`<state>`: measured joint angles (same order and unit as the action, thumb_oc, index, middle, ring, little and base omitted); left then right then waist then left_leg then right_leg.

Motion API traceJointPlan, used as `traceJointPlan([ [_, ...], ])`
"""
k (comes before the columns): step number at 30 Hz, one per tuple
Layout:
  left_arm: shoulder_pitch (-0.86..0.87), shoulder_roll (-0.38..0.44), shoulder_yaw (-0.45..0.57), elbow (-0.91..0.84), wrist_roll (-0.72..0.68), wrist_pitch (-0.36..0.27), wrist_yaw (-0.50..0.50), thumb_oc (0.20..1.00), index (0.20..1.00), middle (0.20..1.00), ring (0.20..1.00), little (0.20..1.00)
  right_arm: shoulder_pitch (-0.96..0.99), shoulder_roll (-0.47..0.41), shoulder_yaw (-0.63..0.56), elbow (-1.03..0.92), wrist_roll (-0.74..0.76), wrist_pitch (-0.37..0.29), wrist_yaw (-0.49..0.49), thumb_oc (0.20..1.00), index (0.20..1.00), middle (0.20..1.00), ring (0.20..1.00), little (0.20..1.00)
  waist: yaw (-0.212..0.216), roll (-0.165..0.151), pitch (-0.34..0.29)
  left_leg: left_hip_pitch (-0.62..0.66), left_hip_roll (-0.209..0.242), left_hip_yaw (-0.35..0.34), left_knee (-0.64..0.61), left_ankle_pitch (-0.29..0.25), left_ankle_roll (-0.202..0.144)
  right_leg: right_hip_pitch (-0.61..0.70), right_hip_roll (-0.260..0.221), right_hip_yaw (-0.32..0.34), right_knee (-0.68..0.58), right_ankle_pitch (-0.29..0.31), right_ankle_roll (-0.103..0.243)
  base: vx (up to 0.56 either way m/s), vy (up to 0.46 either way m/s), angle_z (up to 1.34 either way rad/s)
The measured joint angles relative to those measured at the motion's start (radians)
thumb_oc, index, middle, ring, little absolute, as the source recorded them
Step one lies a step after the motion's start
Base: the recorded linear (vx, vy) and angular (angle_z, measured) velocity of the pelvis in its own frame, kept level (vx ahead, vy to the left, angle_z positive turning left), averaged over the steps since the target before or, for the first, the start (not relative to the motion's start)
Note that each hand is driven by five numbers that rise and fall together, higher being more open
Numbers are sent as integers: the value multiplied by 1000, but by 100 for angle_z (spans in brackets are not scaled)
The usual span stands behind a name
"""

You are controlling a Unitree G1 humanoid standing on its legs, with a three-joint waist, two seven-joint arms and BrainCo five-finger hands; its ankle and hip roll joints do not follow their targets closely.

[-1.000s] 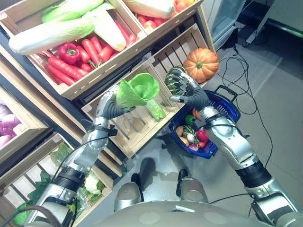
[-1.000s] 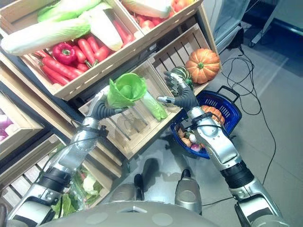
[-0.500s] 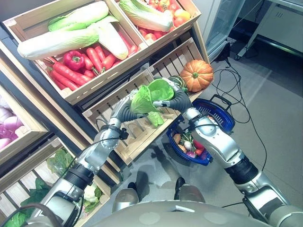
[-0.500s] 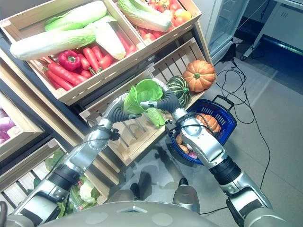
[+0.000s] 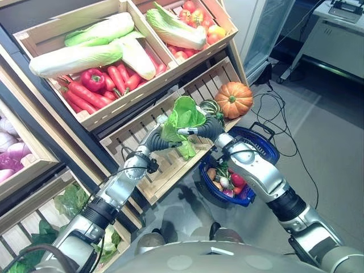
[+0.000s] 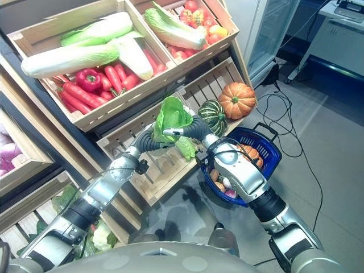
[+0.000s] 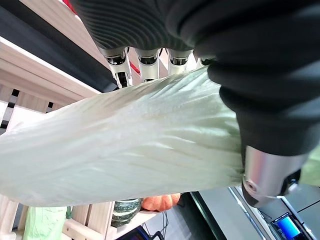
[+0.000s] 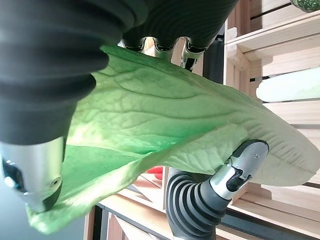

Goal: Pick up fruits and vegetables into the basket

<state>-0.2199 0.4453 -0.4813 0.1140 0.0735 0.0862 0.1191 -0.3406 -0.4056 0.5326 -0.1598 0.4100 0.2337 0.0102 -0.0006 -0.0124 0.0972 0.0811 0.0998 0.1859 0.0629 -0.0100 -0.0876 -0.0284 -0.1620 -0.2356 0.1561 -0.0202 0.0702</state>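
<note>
1. From my remote station: a wooden rack of slanted crates stands before me. The upper crate (image 5: 108, 111) holds napa cabbages (image 5: 79, 58), carrots (image 5: 85, 94) and a red bell pepper (image 5: 92, 79). The crate beside it holds another napa cabbage (image 5: 175, 29) and tomatoes (image 5: 190, 7).
2. On the lower slatted crate (image 5: 165, 165), an orange pumpkin (image 5: 234, 99) and a dark green striped squash (image 6: 214, 116) sit at its far end, just behind my hands.
3. A blue basket (image 5: 267, 151) rests on the floor under my right forearm, with small mixed vegetables (image 5: 226, 181) inside it. The arm crosses above its near rim.
4. Both hands meet on a leafy green cabbage (image 5: 183, 116), held in the air above the lower crate and near the squash.
5. My left hand (image 5: 159, 136) has fingers (image 7: 142, 62) and thumb wrapped round the pale stalk.
6. My right hand (image 5: 209, 128) has fingers (image 8: 159, 47) and thumb open against the ruffled leaf.
7. The cabbage's long axis runs roughly upright, leafy top upward, pale stalk end down toward the crate slats.
</note>
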Motion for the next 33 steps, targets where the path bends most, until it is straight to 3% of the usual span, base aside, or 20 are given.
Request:
traceJointPlan([
  [6,0,-25,-18,20,-114,45,-30,200,200,200,200,200,-15,4,14,42,1,8,16,1000,1000,1000,1000,1000,-1,0,0,18,0,3,-4,1,2,13,-2,3,-2,2,2,0,0,0],
  [22,0,-42,20,33,-149,20,-47,200,200,200,200,200,-15,-33,-64,-20,55,8,69,1000,1000,1000,1000,1000,-5,8,-4,45,0,9,-37,10,3,38,0,3,-36,14,5,0,1,0],
  [33,0,-43,65,151,-163,20,-39,200,200,200,200,200,-15,-52,-116,-103,125,29,154,1000,1000,1000,1000,1000,-22,19,-9,62,-1,10,-59,14,2,57,3,1,-63,19,10,0,0,0],
])
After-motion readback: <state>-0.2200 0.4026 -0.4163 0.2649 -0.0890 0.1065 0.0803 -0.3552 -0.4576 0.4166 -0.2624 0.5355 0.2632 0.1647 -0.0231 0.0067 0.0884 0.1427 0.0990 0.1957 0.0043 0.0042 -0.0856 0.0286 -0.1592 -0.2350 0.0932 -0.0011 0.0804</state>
